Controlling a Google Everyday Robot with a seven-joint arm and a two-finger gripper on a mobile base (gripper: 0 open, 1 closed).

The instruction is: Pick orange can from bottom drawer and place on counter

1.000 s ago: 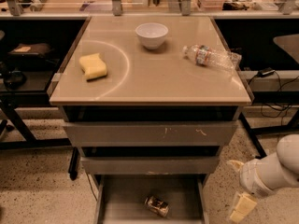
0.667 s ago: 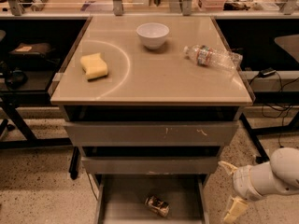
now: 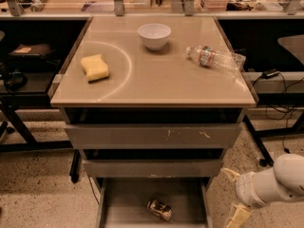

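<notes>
So the orange can (image 3: 159, 209) is lying on its side on the floor of the bottom drawer (image 3: 126, 204), which sits pulled out below the desk's (image 3: 166, 82) front edge, with bare drawer floor to the can's left. The pincer (image 3: 233, 195) hangs low off the front right corner, outside the drawer's right rail, fingers spread and holding nothing. Up top, a sponge (image 3: 94, 67) sits near the left edge, a bowl (image 3: 154, 35) by the back edge and a water bottle (image 3: 214, 58) by the right edge, so the front middle is open.
</notes>
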